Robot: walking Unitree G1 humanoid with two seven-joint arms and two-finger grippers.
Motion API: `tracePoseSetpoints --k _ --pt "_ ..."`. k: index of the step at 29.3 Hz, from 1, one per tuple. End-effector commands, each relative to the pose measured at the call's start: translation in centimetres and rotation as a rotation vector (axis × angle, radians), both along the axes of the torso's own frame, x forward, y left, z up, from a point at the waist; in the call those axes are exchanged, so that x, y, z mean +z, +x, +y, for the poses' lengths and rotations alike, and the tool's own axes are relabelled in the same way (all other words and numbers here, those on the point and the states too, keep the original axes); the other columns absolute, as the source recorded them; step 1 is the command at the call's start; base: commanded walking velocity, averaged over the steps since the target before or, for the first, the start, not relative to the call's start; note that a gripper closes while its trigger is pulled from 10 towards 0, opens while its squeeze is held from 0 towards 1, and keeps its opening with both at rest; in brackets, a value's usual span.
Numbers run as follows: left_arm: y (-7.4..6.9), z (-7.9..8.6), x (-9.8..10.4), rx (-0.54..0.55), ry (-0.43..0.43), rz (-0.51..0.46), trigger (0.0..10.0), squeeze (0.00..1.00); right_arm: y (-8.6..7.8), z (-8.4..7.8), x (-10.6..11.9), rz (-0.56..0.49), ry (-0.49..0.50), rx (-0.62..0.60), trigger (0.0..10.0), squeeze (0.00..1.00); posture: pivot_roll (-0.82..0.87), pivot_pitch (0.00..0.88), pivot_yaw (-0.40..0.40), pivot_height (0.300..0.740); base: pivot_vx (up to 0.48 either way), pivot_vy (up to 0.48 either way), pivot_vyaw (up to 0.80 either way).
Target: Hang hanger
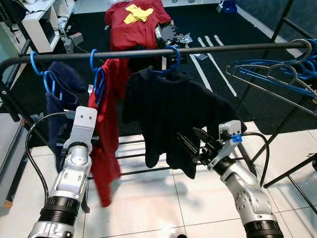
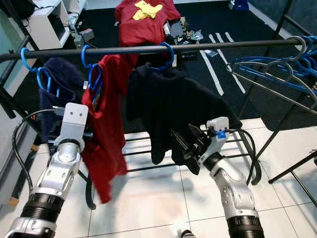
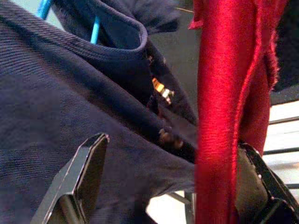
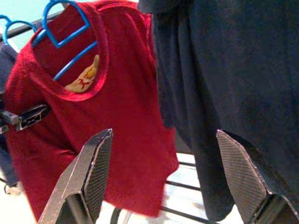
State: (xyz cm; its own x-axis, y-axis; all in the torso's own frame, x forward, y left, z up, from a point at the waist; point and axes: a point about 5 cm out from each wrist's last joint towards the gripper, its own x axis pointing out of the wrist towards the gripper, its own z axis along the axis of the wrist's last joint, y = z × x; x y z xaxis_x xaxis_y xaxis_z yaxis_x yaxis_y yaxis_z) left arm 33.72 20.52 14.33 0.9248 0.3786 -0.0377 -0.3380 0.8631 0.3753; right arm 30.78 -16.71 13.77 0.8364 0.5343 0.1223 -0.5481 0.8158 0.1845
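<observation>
Already the black shirt hangs by its blue hanger near the middle of the rail, so the task looks all but done. The right gripper sits low at the shirt's hem, fingers spread with nothing between them, probably steadying the cloth or just letting go. The left gripper is pushed in between the red shirt and the navy shirt towards the rail's left end, its fingers spread wide, red cloth draped against one finger but not pinched (likely holding the neighbours aside to make room). Spare hangers crowd the rail's right end, clear of the work
</observation>
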Motion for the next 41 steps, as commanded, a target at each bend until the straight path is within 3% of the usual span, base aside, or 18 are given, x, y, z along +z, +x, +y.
tracePoseSetpoints --k 1,6,9,15,30,31,41 --pt "-0.4 0.9 -0.7 0.022 -0.002 0.01 10.0 0.0 0.1 0.0 0.1 -0.007 -0.009 -0.009 10.0 0.0 -0.04 0.185 0.033 0.74 0.0 0.0 0.0" --pt "0.0 0.0 0.2 -0.03 -0.043 -0.036 10.0 0.0 0.1 -0.4 0.2 -0.009 -0.019 -0.029 10.0 0.0 -0.04 0.181 0.037 0.74 0.0 0.0 0.0" --pt "1.3 -2.0 3.2 -0.197 -0.121 -0.161 10.0 0.0 -0.5 -2.3 0.1 -0.005 -0.031 -0.083 10.0 0.0 -0.05 0.179 0.044 0.74 0.0 0.0 0.0" --pt "2.4 -2.1 4.9 -0.233 -0.106 -0.207 10.0 0.0 -1.1 -2.4 -0.5 0.012 -0.024 -0.098 10.0 0.0 -0.05 0.173 0.055 0.74 0.0 0.0 0.0" --pt "3.2 -3.7 3.6 -0.389 -0.026 -0.124 10.0 0.0 -1.3 -2.6 -1.5 0.048 0.023 -0.135 10.0 0.0 -0.06 0.166 0.065 0.74 0.0 0.0 0.0" --pt "3.2 -4.1 3.3 -0.423 -0.034 -0.105 0.0 0.0 -1.3 -2.5 -1.5 0.05 0.023 -0.136 10.0 0.0 -0.06 0.165 0.064 0.74 0.0 0.0 0.0" --pt "3.6 -4.4 3.4 -0.474 -0.084 -0.104 0.0 0.0 -1.4 -2.5 -1.5 0.054 0.027 -0.146 10.0 0.0 -0.06 0.17 0.068 0.74 0.0 0.0 0.0"
